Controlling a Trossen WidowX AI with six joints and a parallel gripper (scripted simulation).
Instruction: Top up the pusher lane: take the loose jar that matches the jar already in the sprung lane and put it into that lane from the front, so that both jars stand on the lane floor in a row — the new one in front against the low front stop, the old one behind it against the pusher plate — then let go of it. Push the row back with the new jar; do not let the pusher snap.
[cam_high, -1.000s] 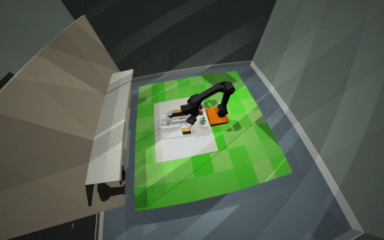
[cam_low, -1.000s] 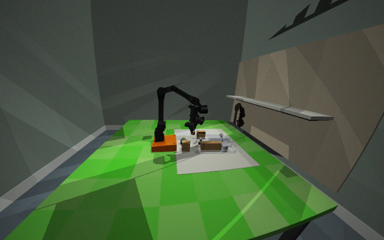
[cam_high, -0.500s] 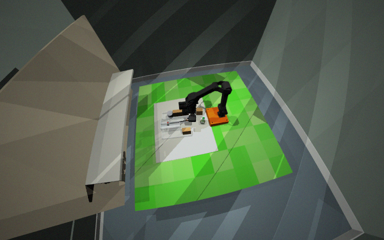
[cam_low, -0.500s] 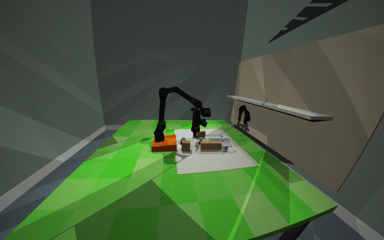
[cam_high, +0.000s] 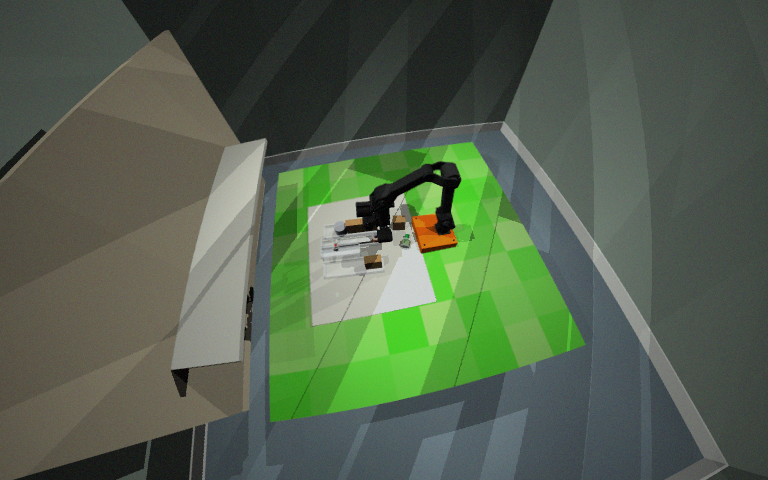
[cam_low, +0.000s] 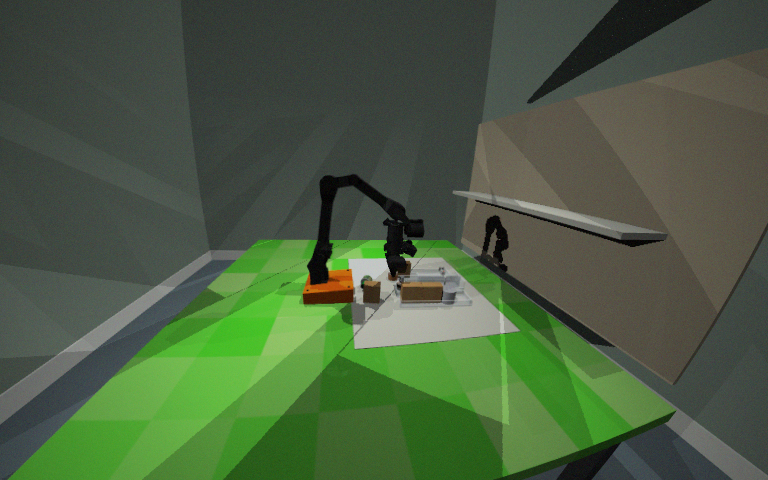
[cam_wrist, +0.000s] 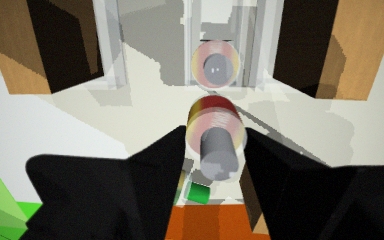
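Observation:
My gripper (cam_wrist: 214, 132) is shut on a jar (cam_wrist: 218, 162) with a red and yellow body, a clear rim and a grey cap. It holds the jar upright just outside the front end of the middle lane. A jar (cam_wrist: 215, 64) of the same look, with a grey cap, stands in that lane at its front end, ahead of the held jar. A thin dark line shows right behind it. Clear lane walls (cam_wrist: 189, 45) run on both sides. Whether the held jar touches anything below is hidden. In the top view the arm covers the held jar.
A green-capped jar (cam_wrist: 198, 192) (cam_high: 405, 241) lies near the orange base (cam_wrist: 210, 222) (cam_high: 434, 233). Brown blocks (cam_wrist: 350, 50) (cam_high: 372, 261) (cam_low: 421, 292) sit in the side lanes, and another block (cam_high: 398, 222) (cam_low: 371, 291) is beside the base. A grey cylinder (cam_high: 339, 228) (cam_low: 449, 295) stands in a side lane.

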